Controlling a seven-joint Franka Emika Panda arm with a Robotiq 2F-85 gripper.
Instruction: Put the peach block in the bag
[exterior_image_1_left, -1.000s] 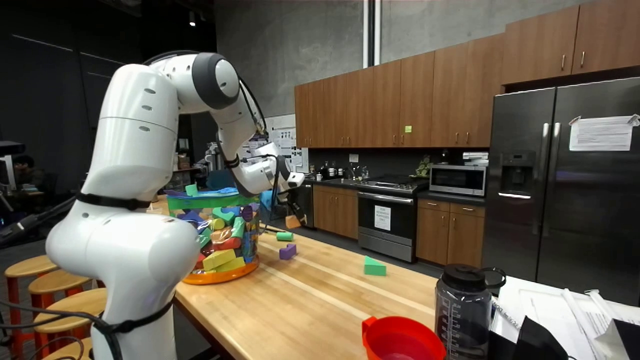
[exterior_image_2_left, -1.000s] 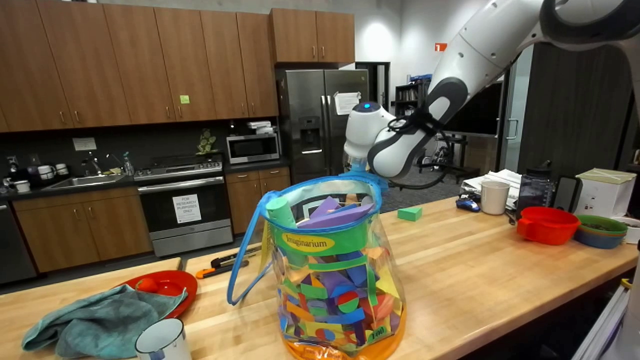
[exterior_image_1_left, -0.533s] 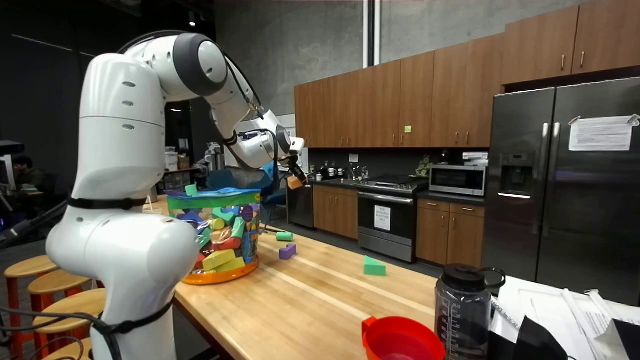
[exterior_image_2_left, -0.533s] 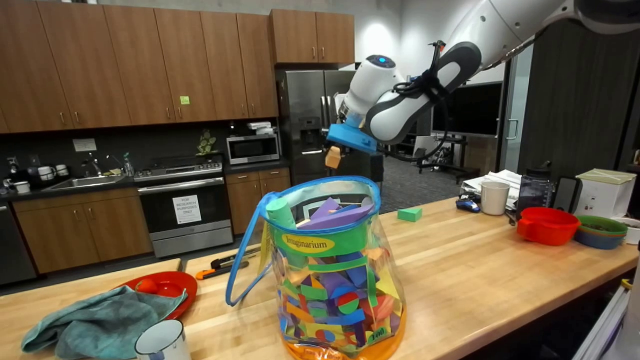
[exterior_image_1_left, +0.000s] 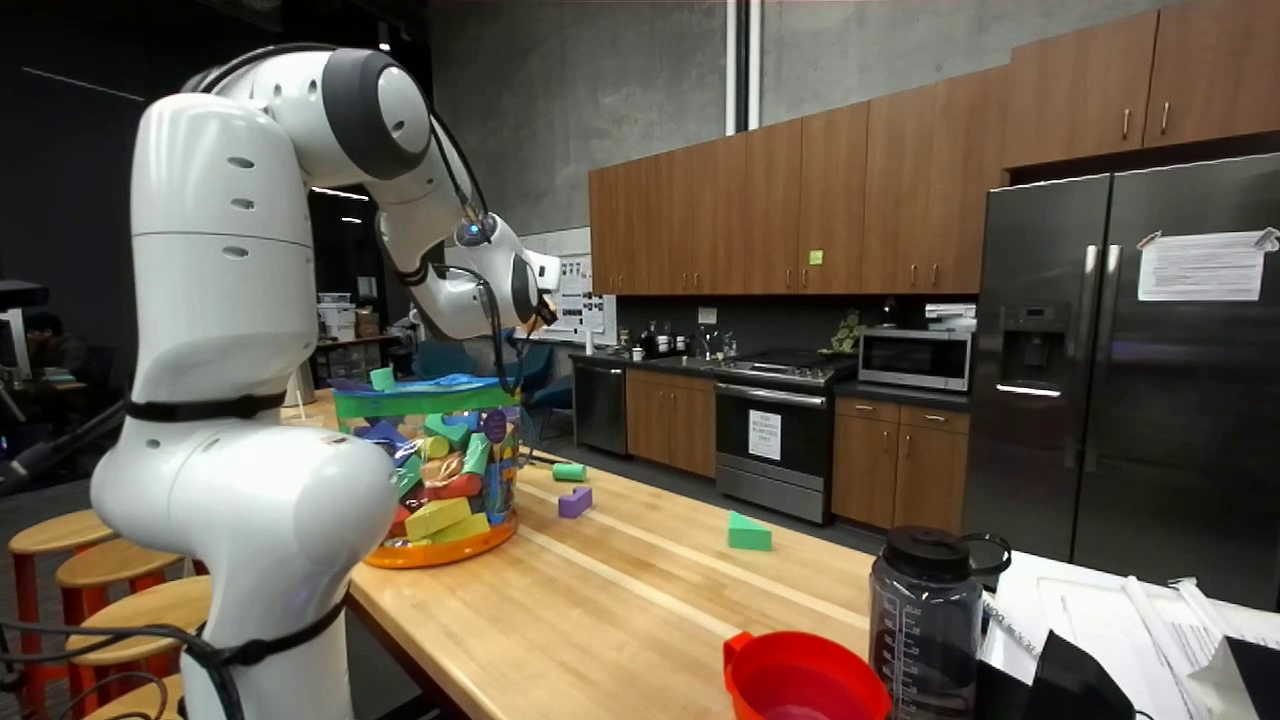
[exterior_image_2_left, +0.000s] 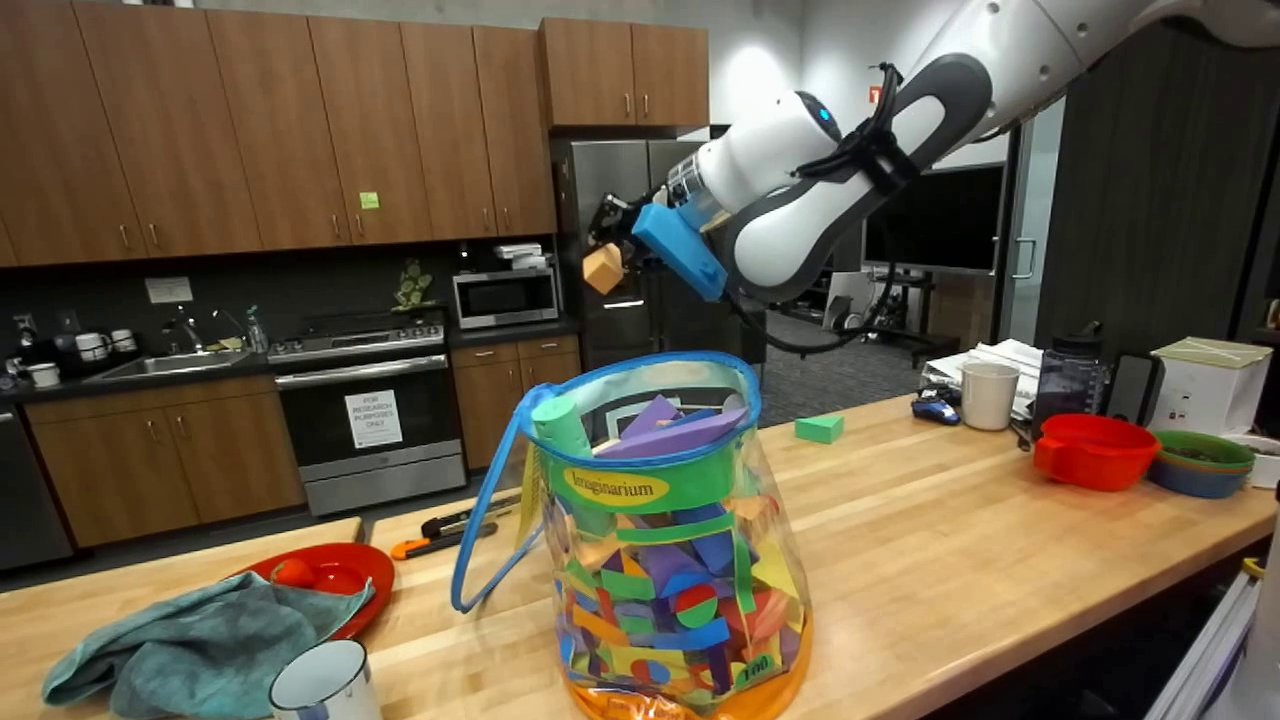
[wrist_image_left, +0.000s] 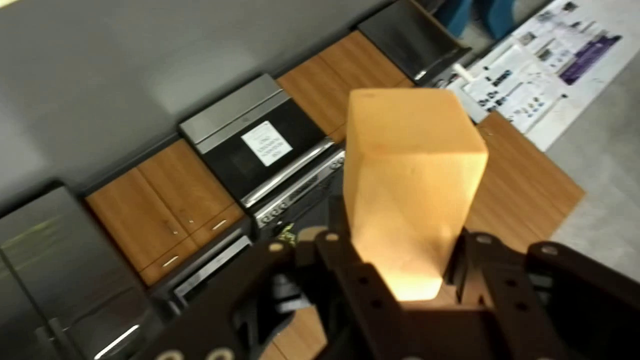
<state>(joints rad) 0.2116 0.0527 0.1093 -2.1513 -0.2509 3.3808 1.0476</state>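
Observation:
The peach block (exterior_image_2_left: 603, 268) is held in my gripper (exterior_image_2_left: 612, 225), which is tilted sideways, higher than the bag's rim. In the wrist view the peach block (wrist_image_left: 412, 185) stands between the two fingers of the gripper (wrist_image_left: 400, 237), which press on its sides. In an exterior view the gripper (exterior_image_1_left: 546, 306) shows small and the block is mostly hidden there. The see-through bag (exterior_image_2_left: 700, 488) stands upright on the table, with a green upper band, blue rim and open top. It is full of coloured blocks; it also shows in an exterior view (exterior_image_1_left: 425, 403).
A green triangular block (exterior_image_1_left: 749, 532), a purple block (exterior_image_1_left: 575, 503) and a green cylinder (exterior_image_1_left: 570, 472) lie on the table. A red bowl (exterior_image_1_left: 738, 655) and a dark bottle (exterior_image_1_left: 925, 625) stand farther along. A red plate (exterior_image_2_left: 382, 580), grey-green cloth (exterior_image_2_left: 200, 645) and mug (exterior_image_2_left: 325, 680) are beside the bag.
My gripper has risen with the peach block and tilted from pointing down to pointing sideways. The block has come out from behind the bag's rim. The bag has hardly moved.

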